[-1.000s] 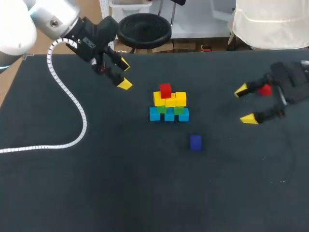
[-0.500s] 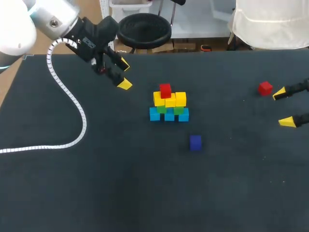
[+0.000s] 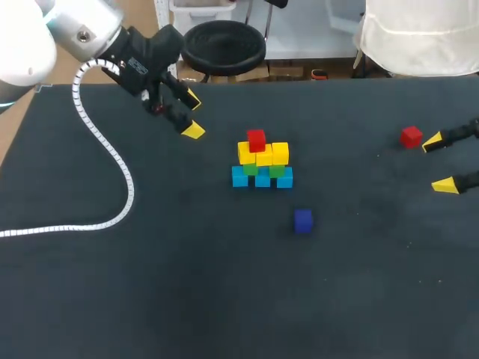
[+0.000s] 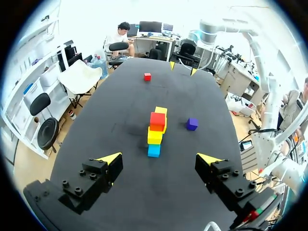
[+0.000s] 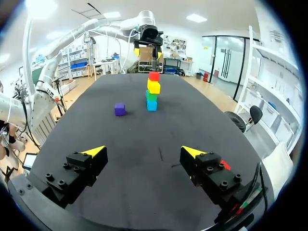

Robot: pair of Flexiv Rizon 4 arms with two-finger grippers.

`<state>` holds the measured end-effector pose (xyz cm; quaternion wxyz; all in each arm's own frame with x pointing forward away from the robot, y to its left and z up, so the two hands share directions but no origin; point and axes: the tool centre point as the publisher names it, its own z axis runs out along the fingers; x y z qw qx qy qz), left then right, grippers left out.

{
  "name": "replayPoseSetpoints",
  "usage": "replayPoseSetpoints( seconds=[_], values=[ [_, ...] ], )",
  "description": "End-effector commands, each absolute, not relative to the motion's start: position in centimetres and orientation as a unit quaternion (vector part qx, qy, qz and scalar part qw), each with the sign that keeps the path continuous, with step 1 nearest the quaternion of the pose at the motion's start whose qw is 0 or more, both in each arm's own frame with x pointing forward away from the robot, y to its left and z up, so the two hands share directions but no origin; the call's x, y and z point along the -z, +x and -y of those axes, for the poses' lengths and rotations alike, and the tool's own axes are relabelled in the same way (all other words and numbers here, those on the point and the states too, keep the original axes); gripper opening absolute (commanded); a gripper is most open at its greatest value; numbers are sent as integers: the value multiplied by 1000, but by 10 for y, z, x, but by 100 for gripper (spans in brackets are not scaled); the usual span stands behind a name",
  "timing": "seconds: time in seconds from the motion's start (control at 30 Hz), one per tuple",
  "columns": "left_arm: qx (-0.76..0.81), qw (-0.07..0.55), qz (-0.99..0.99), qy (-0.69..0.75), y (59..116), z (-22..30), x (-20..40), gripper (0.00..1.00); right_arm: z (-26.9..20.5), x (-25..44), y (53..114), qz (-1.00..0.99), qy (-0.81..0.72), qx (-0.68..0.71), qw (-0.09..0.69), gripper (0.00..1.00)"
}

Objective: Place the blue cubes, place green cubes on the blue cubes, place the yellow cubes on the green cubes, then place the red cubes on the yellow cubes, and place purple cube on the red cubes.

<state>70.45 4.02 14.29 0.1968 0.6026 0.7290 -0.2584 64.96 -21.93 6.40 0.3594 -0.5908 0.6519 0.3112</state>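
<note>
While right hand gapes, loose red cube beside

I'm seeing my left arm wearing a rounded silver and white shell with a small round cap, giving way to black housing at the wrist. A white ribbed cable is running off it. My left gripper is showing two black fingers with bright yellow wedge tips, and my right gripper is showing the same. Up close, the finger blocks are showing round screw heads set in matte black.
</note>
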Motion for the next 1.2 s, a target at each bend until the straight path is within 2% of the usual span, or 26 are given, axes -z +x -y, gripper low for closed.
replayPoseSetpoints(
  seconds=[0.03, 0.2, 0.47, 0.53, 0.67, 0.93, 1.2],
  values=[
    [257, 196, -730, 602, 704, -40, -143, 100, 219, -64, 650, -652, -591, -311, 360, 100],
    [257, 196, -730, 602, 704, -40, -143, 100, 219, -64, 650, -652, -591, -311, 360, 100],
    [257, 196, -730, 602, 704, -40, -143, 100, 257, -71, 690, -536, -663, -342, 395, 100],
    [257, 196, -730, 602, 704, -40, -143, 100, 263, -72, 702, -518, -692, -346, 366, 100],
    [257, 196, -730, 602, 704, -40, -143, 100, 269, -72, 722, -499, -708, -352, 354, 100],
    [257, 196, -730, 602, 704, -40, -143, 100, 258, -70, 749, -484, -724, -350, 345, 100],
    [257, 196, -730, 602, 704, -40, -143, 100, 249, -39, 765, -475, -728, -386, 308, 100]
  ],
)
